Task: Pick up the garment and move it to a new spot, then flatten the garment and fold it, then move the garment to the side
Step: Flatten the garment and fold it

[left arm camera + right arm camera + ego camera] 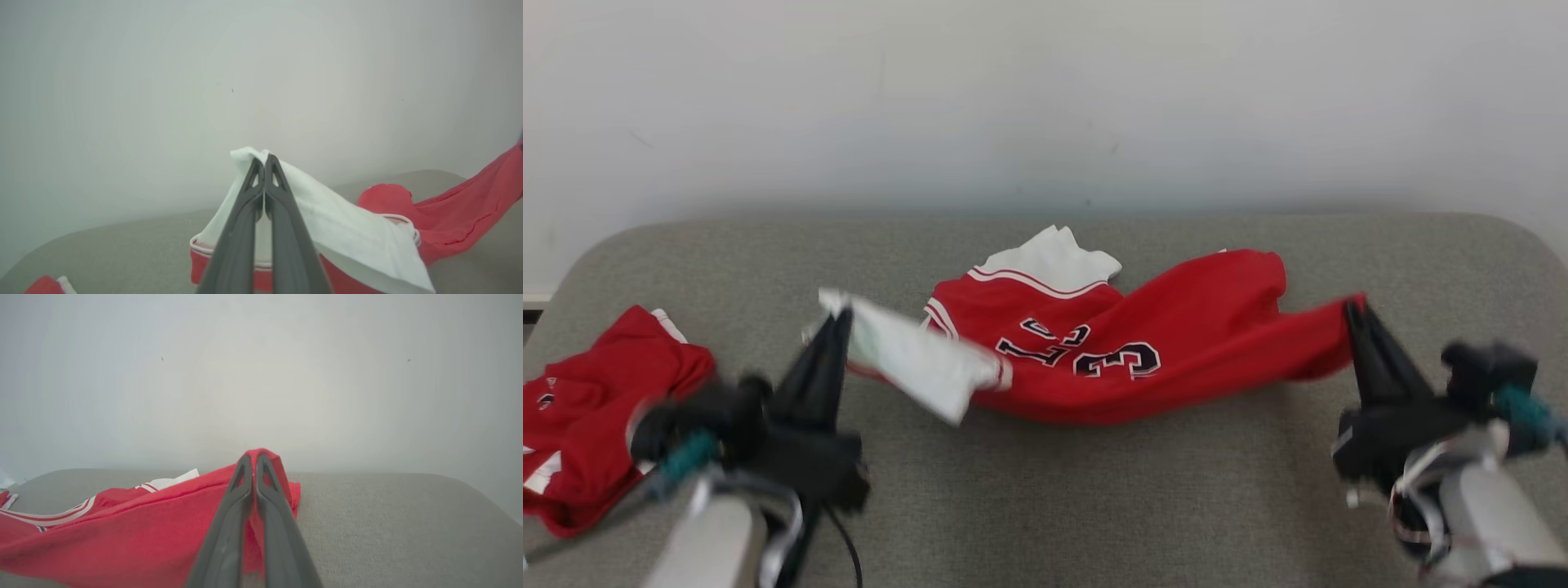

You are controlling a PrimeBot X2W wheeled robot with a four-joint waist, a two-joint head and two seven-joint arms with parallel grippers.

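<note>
Across the middle of the head view, the red jersey (1111, 351) sags over the grey table (1094, 506), stretched between both grippers. The left gripper (837, 314) pinches its white corner; the right gripper (1352, 309) pinches its red edge. Another red garment (588, 408) lies lower left.

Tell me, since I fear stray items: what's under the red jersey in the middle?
Under the red jersey, bare grey surface shows beneath both lifted ends; the sagging middle rests on it, hiding anything underneath.
</note>
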